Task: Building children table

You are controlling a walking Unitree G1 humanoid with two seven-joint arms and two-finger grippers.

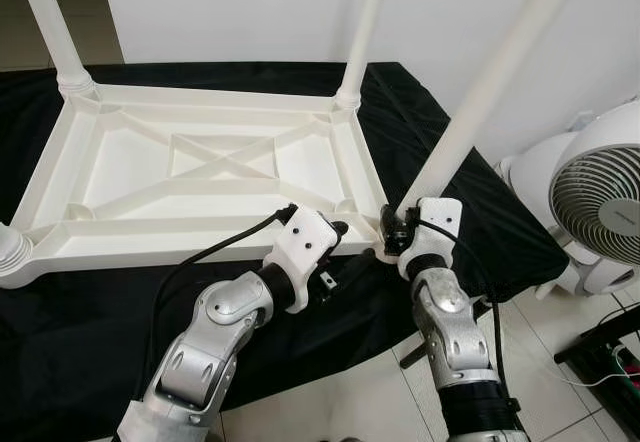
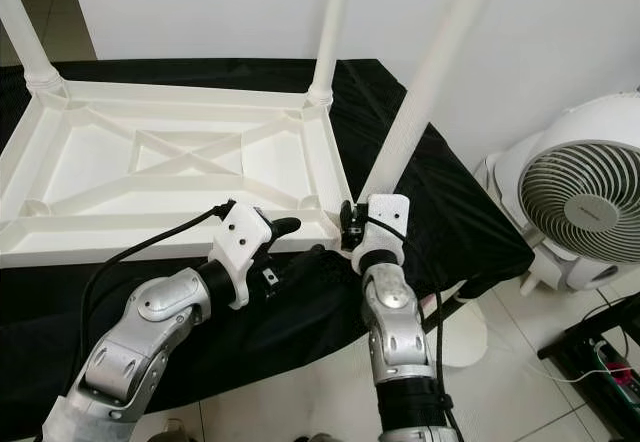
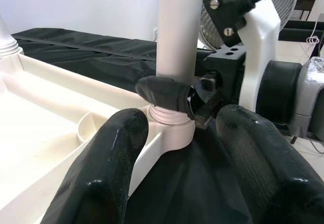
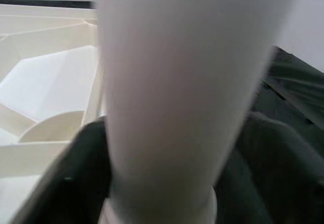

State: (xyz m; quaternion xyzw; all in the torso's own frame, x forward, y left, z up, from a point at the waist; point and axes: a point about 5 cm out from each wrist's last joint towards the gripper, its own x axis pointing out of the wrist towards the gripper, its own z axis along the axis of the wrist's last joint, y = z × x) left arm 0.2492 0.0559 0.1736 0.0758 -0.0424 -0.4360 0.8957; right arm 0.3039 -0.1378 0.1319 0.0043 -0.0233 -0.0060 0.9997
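The white plastic table (image 1: 130, 227) lies upside down on a black cloth (image 1: 90, 322). My right gripper (image 1: 392, 230) is shut on the base of a long white leg (image 1: 490, 92), which stands in the near right corner socket (image 3: 174, 130) and leans to the right. In the right wrist view the leg (image 4: 167, 92) sits between the two dark fingers (image 4: 76, 173). My left gripper (image 1: 338, 230) hovers open at the table's near rim, just left of that corner, with nothing between its fingers (image 3: 101, 173).
Two more legs (image 1: 50, 22) (image 1: 365, 22) stand in the far corners, and a leg base (image 1: 10, 252) shows at the near left. A white fan (image 1: 600, 202) stands on the tiled floor to the right, with cables (image 1: 620, 362) beside it. A white wall is behind.
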